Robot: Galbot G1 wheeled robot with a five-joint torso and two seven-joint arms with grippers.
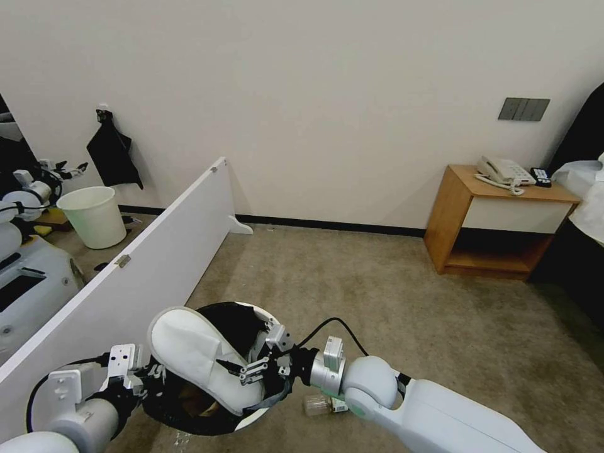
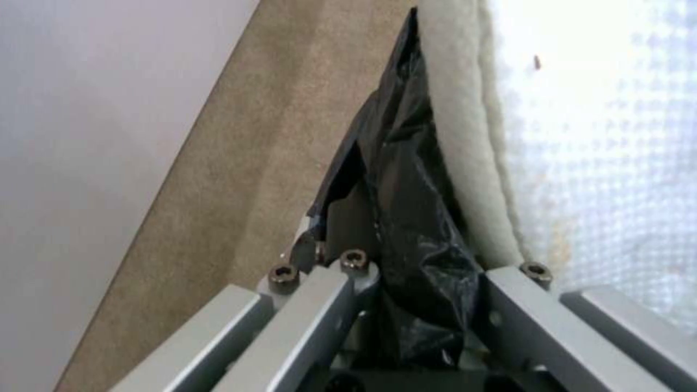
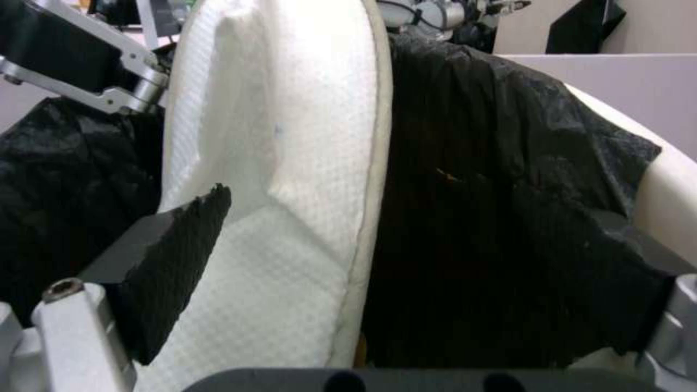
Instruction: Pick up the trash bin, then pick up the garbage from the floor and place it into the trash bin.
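White slipper (image 1: 195, 358) in right pincer (image 1: 248, 370) over trash bin (image 1: 242, 314).

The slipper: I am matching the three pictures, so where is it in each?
Head: slipper lower left, over the bin.
Left wrist: white fabric on the picture's right side.
Right wrist: left of centre.
Shared landmark: the black liner beside it.

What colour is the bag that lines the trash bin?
Black. The bag liner of the trash bin shows best in the right wrist view.
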